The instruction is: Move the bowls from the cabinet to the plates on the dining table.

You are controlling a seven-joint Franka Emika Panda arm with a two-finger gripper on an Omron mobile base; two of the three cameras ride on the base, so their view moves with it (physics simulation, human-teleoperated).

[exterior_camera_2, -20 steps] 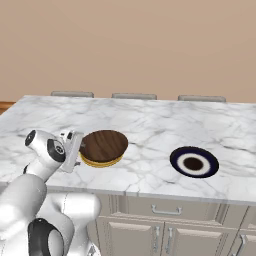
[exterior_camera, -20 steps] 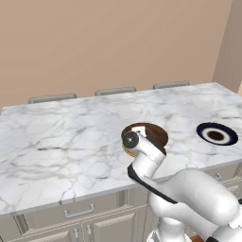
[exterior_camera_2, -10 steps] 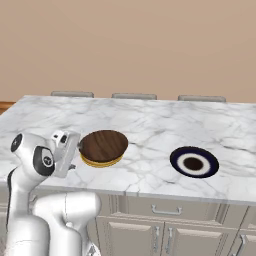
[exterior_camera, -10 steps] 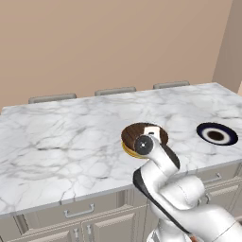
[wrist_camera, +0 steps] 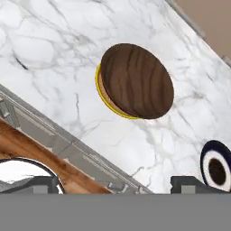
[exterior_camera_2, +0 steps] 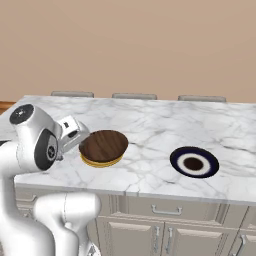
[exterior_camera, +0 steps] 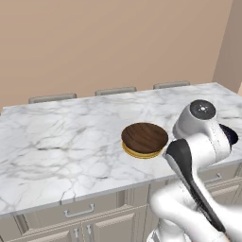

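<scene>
Hand view: unlabelled brown bowl (wrist_camera: 136,80) on yellow plate (wrist_camera: 100,88).

Premises: a domestic kitchen with a dining area, computer-rendered. Evidence follows. A large rectangular table with a white, grey-veined marble top (exterior_camera: 56,142) occupies the centre; its grey-beige panelled base carries drawer fronts with metal bar handles (exterior_camera_2: 167,211) and recessed-panel doors below. Tableware is laid on the marble: a wide, shallow dark brown wood-grain bowl (exterior_camera: 144,137) sits on a round yellow plate (exterior_camera: 137,153), and a round white plate with a dark, nearly black rim (exterior_camera_2: 194,161) lies well apart from it. Three grey chair backs (exterior_camera: 115,90) line the far edge. Plain beige walls (exterior_camera_2: 130,45) stand behind. Wood-plank flooring (wrist_camera: 27,144) shows beside the table base.
</scene>
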